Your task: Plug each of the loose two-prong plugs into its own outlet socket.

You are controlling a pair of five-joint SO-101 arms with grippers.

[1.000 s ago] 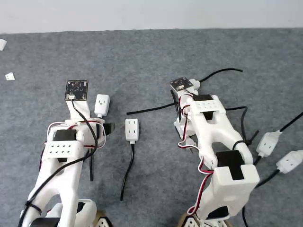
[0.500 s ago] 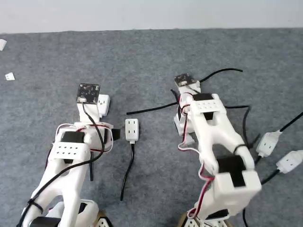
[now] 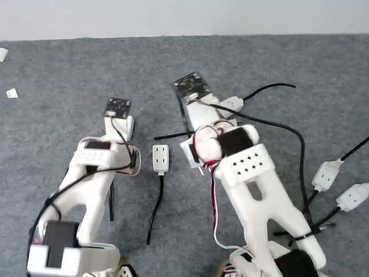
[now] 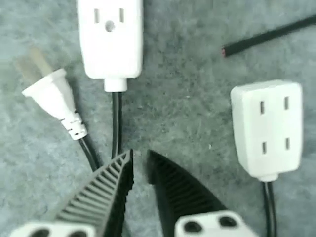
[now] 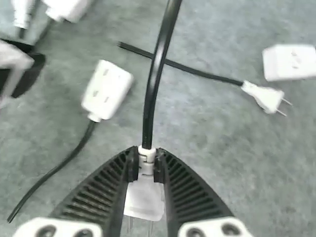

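Observation:
My right gripper [image 5: 143,165] is shut on a white two-prong plug [image 5: 143,195], whose black cable [image 5: 158,74] runs away from the fingers. It hovers near the middle outlet socket [image 3: 160,157], the same socket [image 5: 106,89] lying ahead of it. A second loose plug [image 5: 264,96] lies on the carpet beside another socket [image 5: 291,61]. My left gripper [image 4: 139,155] is slightly open with nothing in it. It sits just short of a socket [image 4: 110,37] and a loose plug [image 4: 52,91], with the middle socket [image 4: 269,128] off to one side.
Two more white sockets [image 3: 327,173] [image 3: 353,196] on black cords lie at the right edge of the grey carpet [image 3: 69,69]. A cut black cable end [image 4: 266,37] lies between the arms. Cables loop over and around the right arm [image 3: 253,167].
The right arm has swung left and forward with its plug, toward the middle socket. The left arm has shifted right and forward over the socket near it.

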